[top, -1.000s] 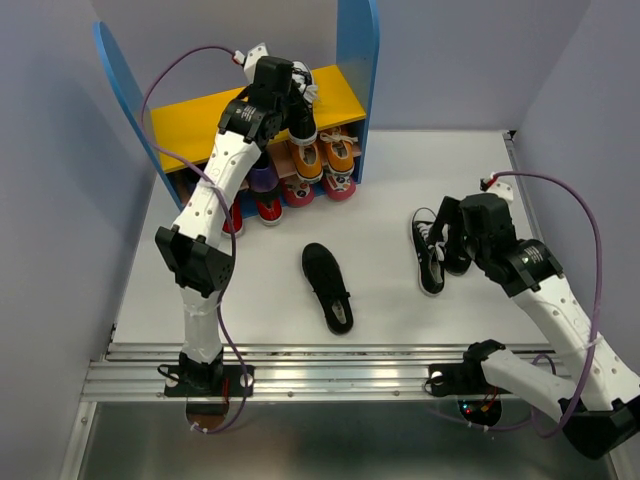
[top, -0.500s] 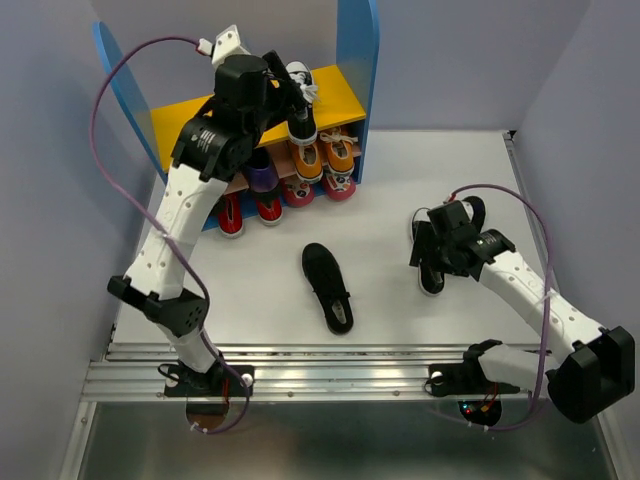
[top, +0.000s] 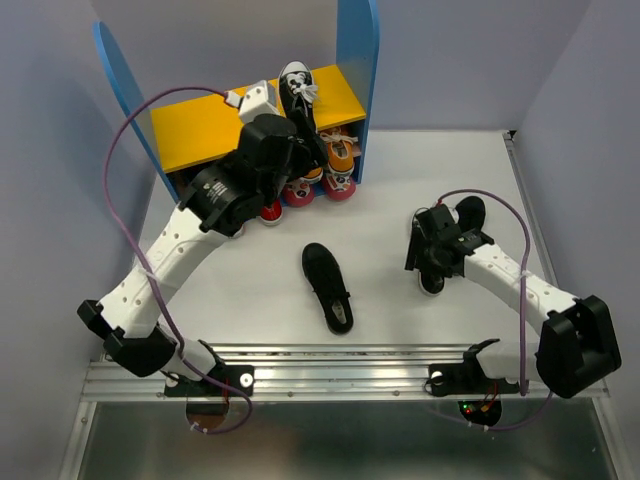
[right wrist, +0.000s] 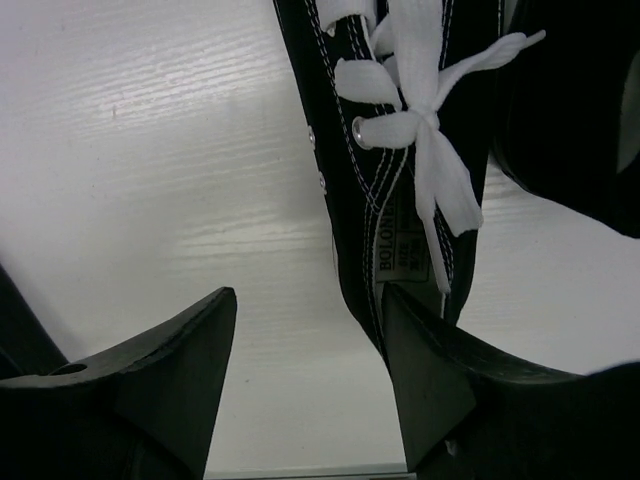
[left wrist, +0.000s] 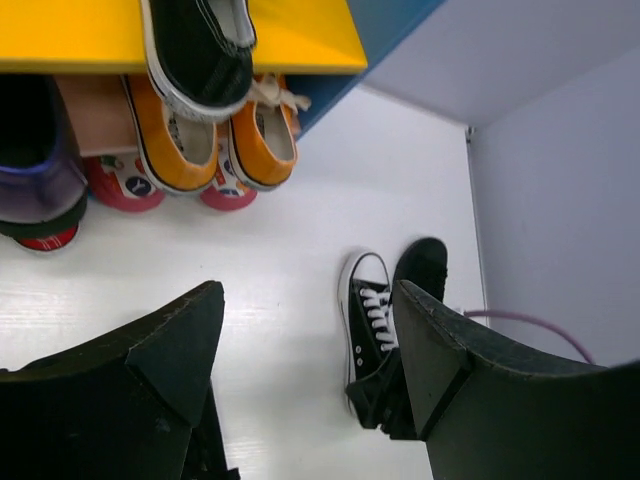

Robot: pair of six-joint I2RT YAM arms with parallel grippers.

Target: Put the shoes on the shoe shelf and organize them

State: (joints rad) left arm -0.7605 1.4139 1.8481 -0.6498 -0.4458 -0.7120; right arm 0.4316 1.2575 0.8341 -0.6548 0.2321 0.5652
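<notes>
1. Drawing back from the shoe shelf (top: 357, 40) with the left gripper (left wrist: 310, 340) spread and empty, having left one black canvas sneaker (top: 294, 88) on the yellow top board (top: 200, 125)
2. Closing in with the right gripper (right wrist: 305, 310), fingers apart and clamped on nothing, over the second canvas sneaker (right wrist: 400, 200) on the table (top: 250, 300); probably the next pick (slip-on (top: 328, 288) untouched mid-table)
3. Shown only from the left wrist: placed sneaker overhanging the board's front edge, above the orange sneakers (left wrist: 215, 140)
4. Shown only from the right wrist: second sneaker off-centre, nearly against one finger

Yellow top board (top: 195, 125) left half free; lower board (left wrist: 98, 118) packed with shoes (left wrist: 175, 145).
</notes>
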